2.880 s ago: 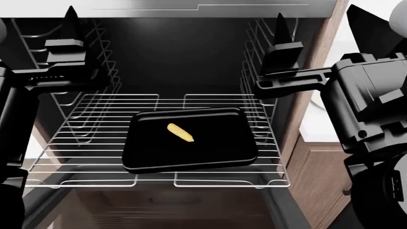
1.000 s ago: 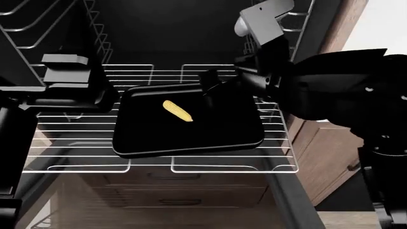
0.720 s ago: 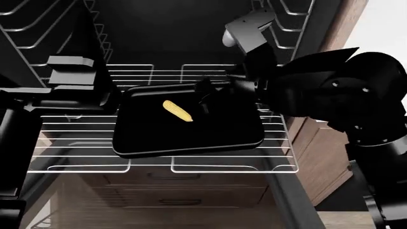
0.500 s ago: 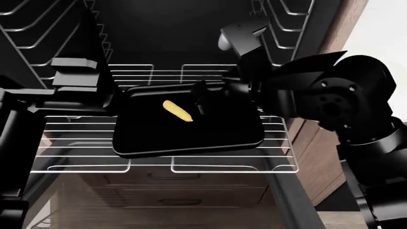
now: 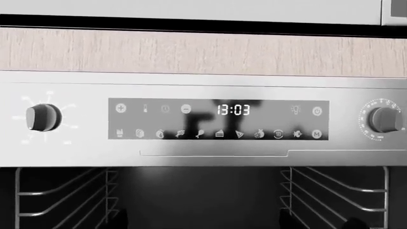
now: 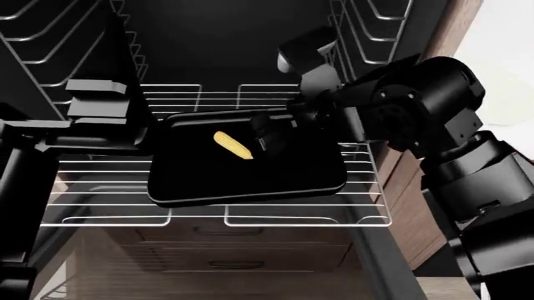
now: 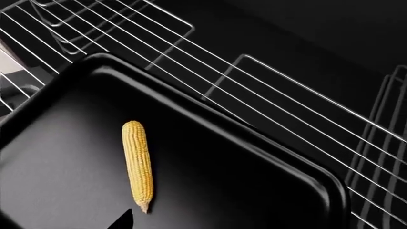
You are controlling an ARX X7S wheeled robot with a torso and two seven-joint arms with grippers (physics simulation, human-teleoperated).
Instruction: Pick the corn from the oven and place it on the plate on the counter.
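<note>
Right now your right hand (image 6: 265, 132) is hovering low over the black rectangular baking tray (image 6: 276, 178), just beside the small yellow tapered corn cob (image 6: 232, 145) and not touching it; its fingers are parted and holding nothing. The cob is lying flat on the tray, on the silver wire rack (image 6: 100, 206) inside the black-walled oven (image 6: 217, 44). Your left hand (image 6: 104, 106) is hanging apart at the cavity's left; I cannot tell its opening.

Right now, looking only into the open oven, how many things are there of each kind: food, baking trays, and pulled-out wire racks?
Food: 1, the slender yellow corn cob.
Baking trays: 1, the black rectangular metal tray under the cob.
Pulled-out wire racks: 1, the silver wire rack carrying the tray.
Total: 3.
</note>
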